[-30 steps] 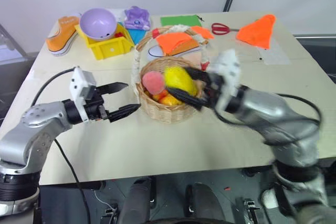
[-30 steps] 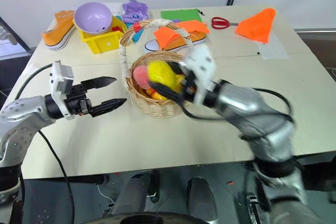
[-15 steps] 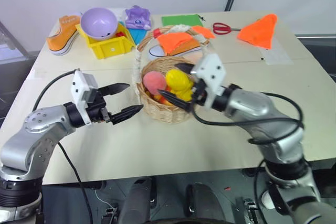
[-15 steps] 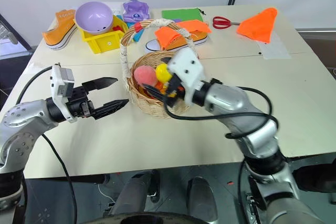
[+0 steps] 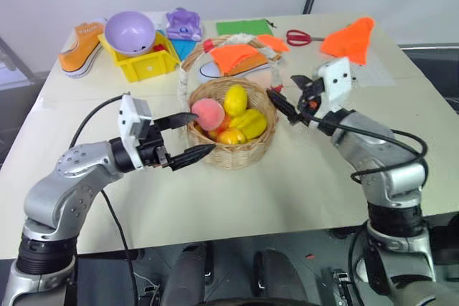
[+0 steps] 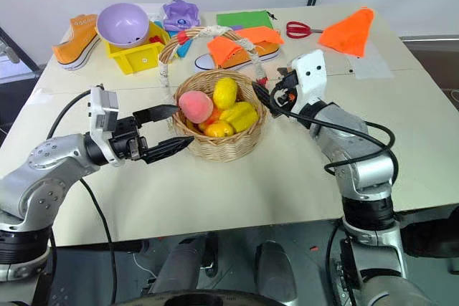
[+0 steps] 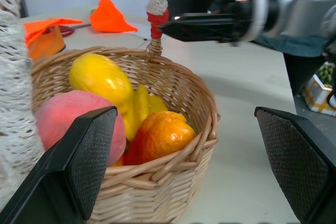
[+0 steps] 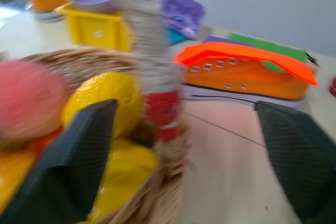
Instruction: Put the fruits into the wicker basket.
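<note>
The wicker basket [image 5: 238, 154] stands mid-table with its banded handle [image 6: 169, 54] arching over it. Several fruits lie inside: a pink peach [image 5: 208, 114], a yellow lemon [image 5: 235, 99], a yellow star-shaped fruit [image 5: 250, 122] and an orange. My left gripper [image 5: 201, 134] is open and empty at the basket's left rim, its upper finger reaching over the rim beside the peach. My right gripper [image 5: 282, 87] is open and empty just right of the basket, level with the handle's red-banded foot [image 8: 164, 109].
Behind the basket lies a shoe under orange cloth [image 5: 237, 56]. Far left are a yellow bin [image 5: 143, 62] holding a purple bowl [image 5: 129, 31], an orange shoe [image 5: 77, 49] and a purple toy [image 5: 183, 24]. Scissors [image 5: 301, 36] and another orange cloth [image 5: 349, 38] lie far right.
My right gripper let go of the lemon in the basket and drew back to the right, out of the basket. My left gripper edged closer to the basket's rim.
</note>
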